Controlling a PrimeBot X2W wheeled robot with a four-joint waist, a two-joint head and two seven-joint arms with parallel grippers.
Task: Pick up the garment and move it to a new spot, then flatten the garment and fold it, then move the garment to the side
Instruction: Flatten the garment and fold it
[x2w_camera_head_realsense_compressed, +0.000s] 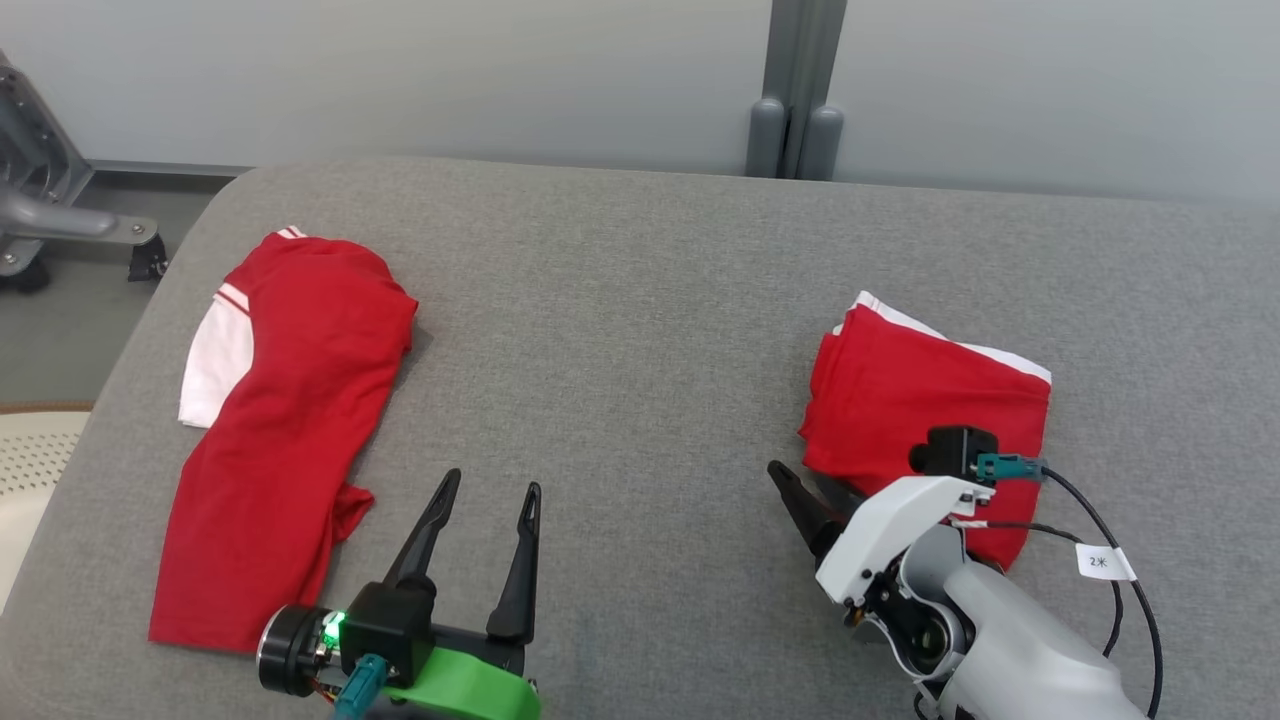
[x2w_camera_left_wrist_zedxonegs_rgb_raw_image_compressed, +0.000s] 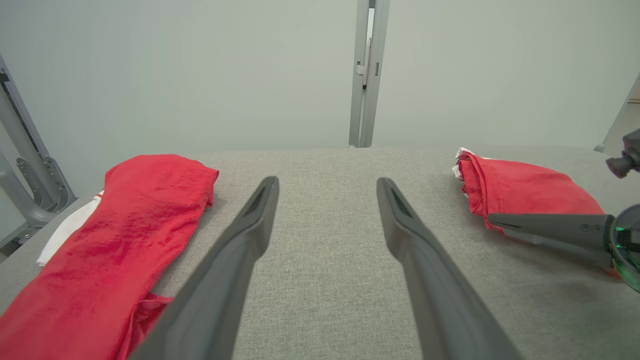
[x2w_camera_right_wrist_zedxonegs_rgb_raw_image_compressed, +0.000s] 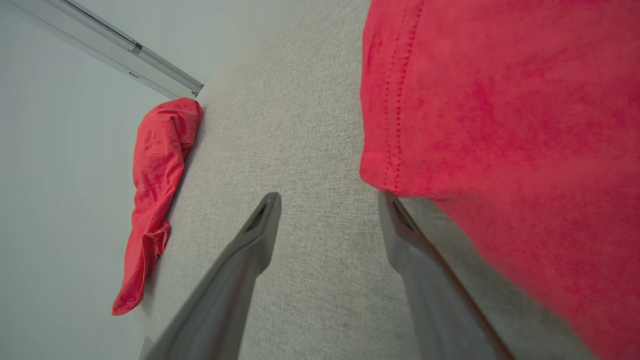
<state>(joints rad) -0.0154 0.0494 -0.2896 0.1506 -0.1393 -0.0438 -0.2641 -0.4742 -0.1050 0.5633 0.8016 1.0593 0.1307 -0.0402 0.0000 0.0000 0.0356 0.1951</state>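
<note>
Head view: two red garments lie on the grey table (x2w_camera_head_realsense_compressed: 640, 300). The left pincer (x2w_camera_head_realsense_compressed: 495, 483) stands open and empty, with the long garment (x2w_camera_head_realsense_compressed: 290, 400) just to its left. The right pincer (x2w_camera_head_realsense_compressed: 800, 490) sits at the near corner of the folded garment (x2w_camera_head_realsense_compressed: 920, 390).

Left wrist view: bare table lies between the spread fingers, one garment on each side.

Right wrist view: the right pincer's fingers are apart, gripping nothing. One tip is right at the folded garment's hem.

Left hand (x2w_camera_head_realsense_compressed: 494, 483) wears green bracket (x2w_camera_head_realsense_compressed: 460, 690), right hand (x2w_camera_right_wrist_zedxonegs_rgb_raw_image_compressed: 330, 197) white shell (x2w_camera_head_realsense_compressed: 890, 525).
</note>
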